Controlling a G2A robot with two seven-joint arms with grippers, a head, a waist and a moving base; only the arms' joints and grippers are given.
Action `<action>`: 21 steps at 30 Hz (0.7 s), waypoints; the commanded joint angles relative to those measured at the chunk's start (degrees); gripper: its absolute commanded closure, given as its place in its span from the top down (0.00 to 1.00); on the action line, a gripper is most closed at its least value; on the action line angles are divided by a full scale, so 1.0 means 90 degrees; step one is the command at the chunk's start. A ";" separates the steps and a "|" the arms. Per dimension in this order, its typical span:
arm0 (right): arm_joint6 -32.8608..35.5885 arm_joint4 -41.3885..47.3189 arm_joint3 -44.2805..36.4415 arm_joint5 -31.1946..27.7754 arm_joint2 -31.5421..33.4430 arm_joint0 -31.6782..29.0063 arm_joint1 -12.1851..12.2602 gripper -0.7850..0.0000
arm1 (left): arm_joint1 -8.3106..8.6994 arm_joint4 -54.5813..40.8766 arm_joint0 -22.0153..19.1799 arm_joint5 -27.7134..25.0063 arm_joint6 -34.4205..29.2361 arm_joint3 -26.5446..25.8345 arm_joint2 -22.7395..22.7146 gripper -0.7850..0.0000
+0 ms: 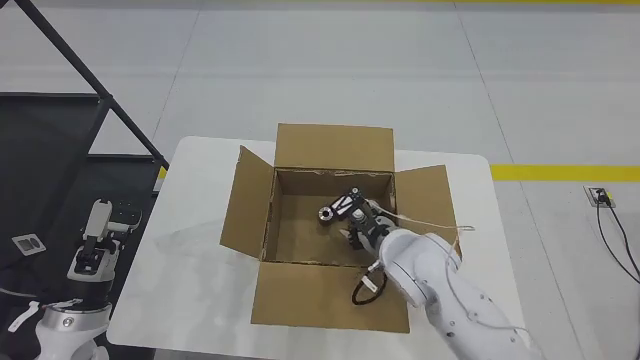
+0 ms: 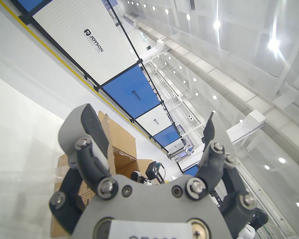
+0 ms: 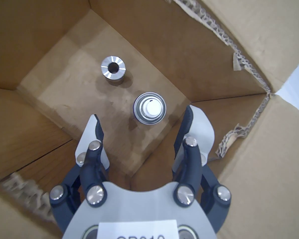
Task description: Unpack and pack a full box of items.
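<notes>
Grey-and-black, my left gripper (image 2: 150, 113) sits off the near left edge of the white table (image 1: 200, 260). It points up toward the ceiling, with its fingers spread wide and nothing between them. In the top view it shows as a small upright shape (image 1: 97, 222), well apart from the box.

To its right, a brown cardboard box (image 1: 268, 210) stands mid-table with all four flaps folded outward. On the box floor, toward the left, a short silver metal sleeve (image 3: 113, 68) with a hole through its centre stands on end. Just right of it is an upright spray can (image 3: 153, 100), seen from above with its white nozzle ringed by a grey rim.

My right gripper (image 3: 142, 119) hangs inside the box above the can. Its fingers (image 3: 97, 128) are apart, the can shows between their tips, and they hold nothing. Its white arm enters from the near right.
</notes>
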 commanded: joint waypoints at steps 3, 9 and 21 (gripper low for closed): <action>0.0125 0.0440 -0.1419 -0.0539 0.0893 -0.0842 0.0192 1.00 | 0.0000 0.0000 0.0000 0.0000 0.0000 0.0000 0.0000 1.00; -0.0005 0.0930 -0.2644 -0.0569 0.1917 -0.1795 0.0335 1.00 | 0.0000 0.0000 0.0000 0.0000 0.0000 0.0000 0.0000 1.00; -0.0396 0.1825 -0.2093 -0.0710 0.2407 -0.1883 0.0359 1.00 | 0.0061 0.0678 -0.0374 0.0588 -0.0432 0.0373 0.0480 1.00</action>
